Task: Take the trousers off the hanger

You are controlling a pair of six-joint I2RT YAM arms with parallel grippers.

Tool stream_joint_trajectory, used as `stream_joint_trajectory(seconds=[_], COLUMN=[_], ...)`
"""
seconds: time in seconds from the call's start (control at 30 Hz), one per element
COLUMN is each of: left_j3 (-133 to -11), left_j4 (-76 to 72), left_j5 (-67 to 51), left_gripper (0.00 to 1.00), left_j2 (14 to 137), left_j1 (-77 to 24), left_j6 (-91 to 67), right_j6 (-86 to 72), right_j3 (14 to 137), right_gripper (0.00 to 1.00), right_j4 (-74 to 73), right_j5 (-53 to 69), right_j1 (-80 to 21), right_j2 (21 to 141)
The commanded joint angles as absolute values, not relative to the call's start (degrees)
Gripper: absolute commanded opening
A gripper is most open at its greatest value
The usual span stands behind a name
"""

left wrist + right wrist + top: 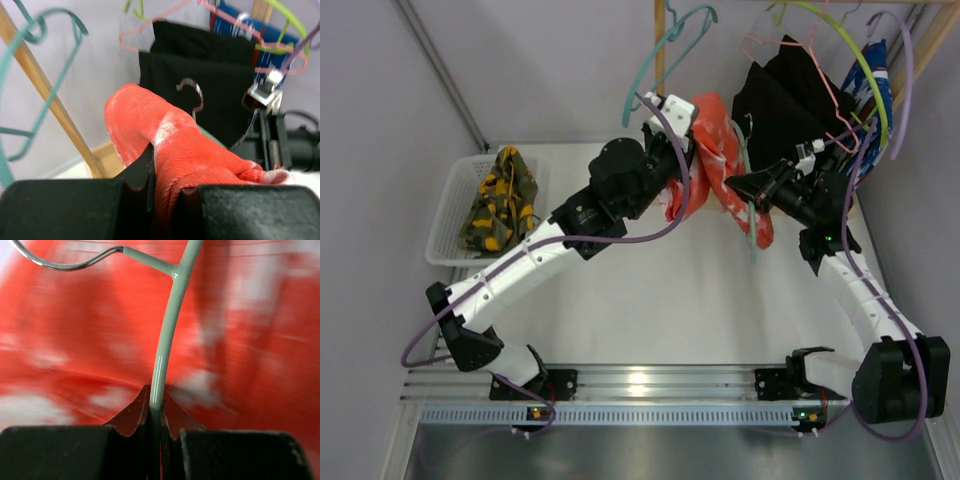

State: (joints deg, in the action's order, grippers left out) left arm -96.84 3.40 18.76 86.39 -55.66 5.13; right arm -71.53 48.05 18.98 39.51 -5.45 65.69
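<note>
L claw (166, 182) clamped on red-orange trousers (718, 150), which hang at 12 o'clock over tabletop (650, 290). R claw (155, 407), at their 3 o'clock, pinches green hanger (167, 335).

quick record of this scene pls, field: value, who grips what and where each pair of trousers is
left claw: shut on red-orange trousers
right claw: shut on pale green hanger, gripping its thin rod
red-orange trousers: held up between the two arms, right beside the hanger; whether fully off it, cannot tell
camouflage trousers: lying in white basket, far left
black trousers: hanging at the back right
</note>
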Motion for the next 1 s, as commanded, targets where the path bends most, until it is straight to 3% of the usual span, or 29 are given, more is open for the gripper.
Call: stream_joint_trajectory(seconds=[0.0, 0.3, 0.5, 0.97], left_j3=[-107.83, -111.1, -102.05, -85.18], left_j4=[-16.08, -11.78, -9.14, 2.72], left_j5=[20.74, 20.3, 19.34, 17.67], left_gripper=[0.0, 0.0, 0.0, 0.0], left_j2=[78.22, 76.65, 69.45, 52.84], left_j1=[-55.46, -55.55, -55.28, -29.99], left_j6=[6.06, 4.75, 4.39, -10.36], right_j6=[-63.2, -58.98, -57.75, -55.81], right_j3=[45.71, 43.51, 44.91, 47.37], right_gripper=[0.0, 0.0, 0.0, 0.0], right_j4=[16.53, 15.56, 14.33, 12.3], right_j5=[37.53, 37.27, 37.53, 37.44], right_j1=[-3.87, -2.81, -2.64, -2.64], right_j2=[67.41, 68.38, 68.12, 68.38])
